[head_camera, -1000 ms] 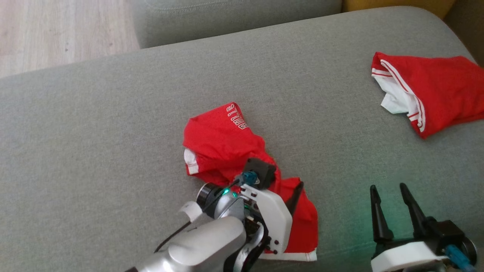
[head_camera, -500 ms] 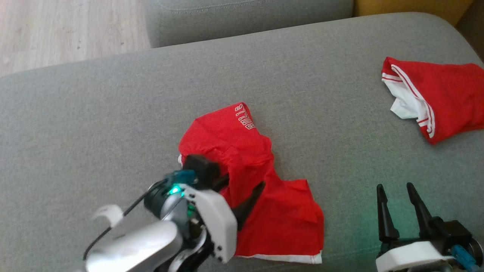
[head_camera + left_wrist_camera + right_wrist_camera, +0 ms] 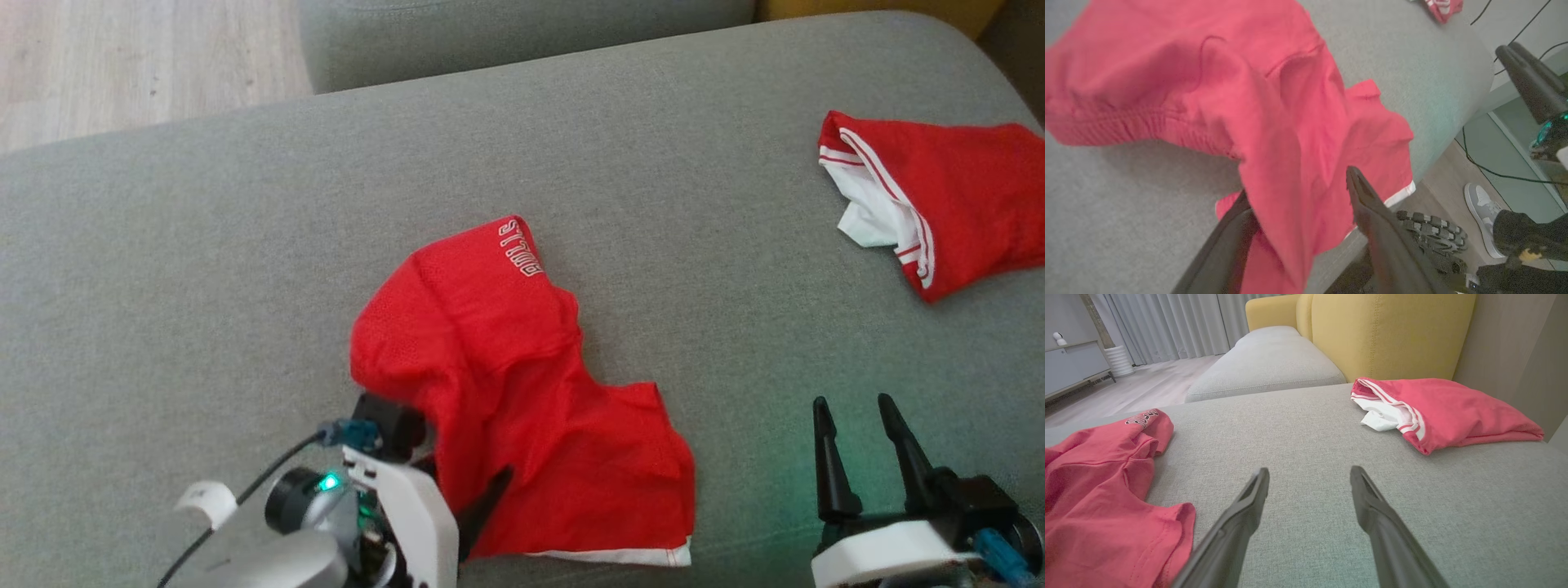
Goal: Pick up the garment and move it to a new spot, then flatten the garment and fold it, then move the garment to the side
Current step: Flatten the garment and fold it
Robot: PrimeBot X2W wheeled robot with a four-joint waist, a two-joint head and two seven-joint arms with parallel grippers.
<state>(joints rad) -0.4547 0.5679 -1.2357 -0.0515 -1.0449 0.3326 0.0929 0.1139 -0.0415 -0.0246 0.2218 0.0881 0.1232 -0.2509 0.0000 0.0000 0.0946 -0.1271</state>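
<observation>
Flattening is judged in hand: the rumpled garment (image 3: 506,367) is straddled at 7 o'clock by the left gripper (image 3: 1297,183), jaws wide, so closure is needed next; the right gripper (image 3: 853,402) is held at 4 o'clock, wide, empty.

One word can be read: white outlined capital lettering (image 3: 521,249) on the red garment (image 3: 506,384). In the head view it sits at the garment's far corner, runs sideways along the edge there and spells "BULLS". In the right wrist view the same lettering lies at the garment's far corner, too slanted and small to read letter by letter
</observation>
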